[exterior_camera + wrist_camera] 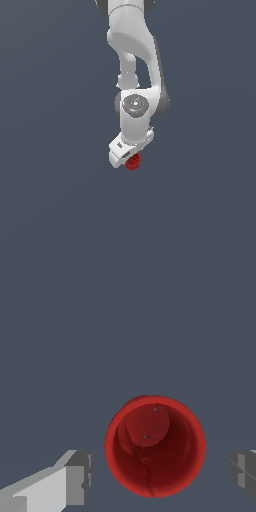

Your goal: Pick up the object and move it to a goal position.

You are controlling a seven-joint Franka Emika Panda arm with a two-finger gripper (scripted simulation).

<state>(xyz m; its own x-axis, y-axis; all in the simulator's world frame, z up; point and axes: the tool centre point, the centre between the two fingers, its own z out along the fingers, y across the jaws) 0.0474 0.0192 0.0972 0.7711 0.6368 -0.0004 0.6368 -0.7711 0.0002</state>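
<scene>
The object (155, 446) is a small red round cup, and the wrist view looks straight down into its hollow inside. My gripper (161, 473) is open. One grey finger pad (80, 476) stands on one side of the cup and the other pad (242, 471) on the opposite side, each with a visible gap to the red wall. In the exterior view the object (133, 163) peeks out just beneath the white hand, and the gripper (130, 159) sits right over it, hiding its fingertips.
The white arm (135, 75) comes down from the top of the exterior view. A plain dark grey-blue surface (50, 200) fills everything around it.
</scene>
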